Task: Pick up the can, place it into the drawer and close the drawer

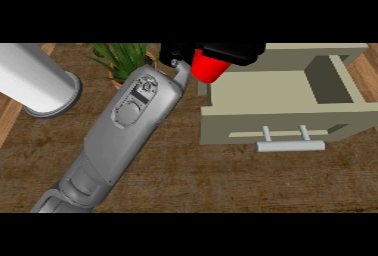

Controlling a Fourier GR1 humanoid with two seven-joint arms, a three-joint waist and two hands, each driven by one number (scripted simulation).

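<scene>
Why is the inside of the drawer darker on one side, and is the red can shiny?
In the head view, the open drawer has the inner face of its right side wall in shadow, while the wide floor is evenly lit. The red can shows flat colour with no glare, and the hand curled round it hides its top. The white cylinder at left shades softly from bright to grey.

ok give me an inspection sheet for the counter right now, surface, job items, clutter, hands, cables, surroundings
Surface: brown counter.
Job's things: red can held above the open drawer's back left corner; drawer handle faces the robot.
Clutter: potted plant; white roll on a round base.
Hands: one black hand curled round the can; which arm cannot be told. Other hand not in view.
Cables: nothing seen.
Surroundings: lighter wood past the counter's left edge.
</scene>
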